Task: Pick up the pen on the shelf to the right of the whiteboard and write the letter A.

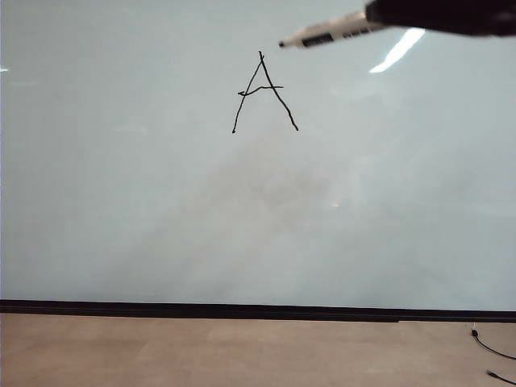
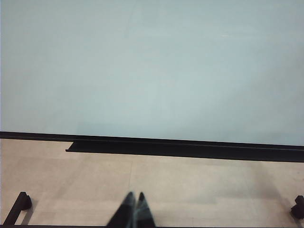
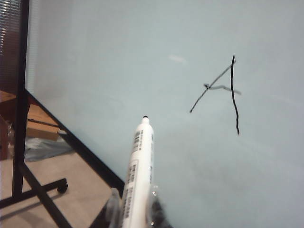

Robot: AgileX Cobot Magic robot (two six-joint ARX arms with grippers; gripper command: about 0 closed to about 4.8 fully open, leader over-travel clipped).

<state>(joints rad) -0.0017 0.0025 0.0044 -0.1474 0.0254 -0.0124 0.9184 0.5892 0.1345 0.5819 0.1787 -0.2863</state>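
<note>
Two strokes plus a crossbar are on the whiteboard (image 1: 121, 201): the letter A (image 1: 264, 93) looks complete, slightly wobbly, in the upper middle of the board. So the writing step reads as done, and I'd call this the pull-away phase.

Right gripper (image 3: 135, 216) is clamped on the pen (image 1: 334, 32), fingers squeezed against the lower barrel in the right wrist view. In the exterior view the pen sits at the top right, up and right of the A, tip clear of the strokes. Whether the tip touches the board I can't tell, but it looks off the surface.

Pen axis: nearly level in the exterior view, tilted slightly down toward the tip, black tip pointing left toward the A's apex, barrel running back into the gripper.

Left gripper (image 2: 134, 211) is idle low over the floor in front of the board, fingers together, holding nothing.

Next move, as I judge it: keep the tip off the board so no stray mark lands.
</note>
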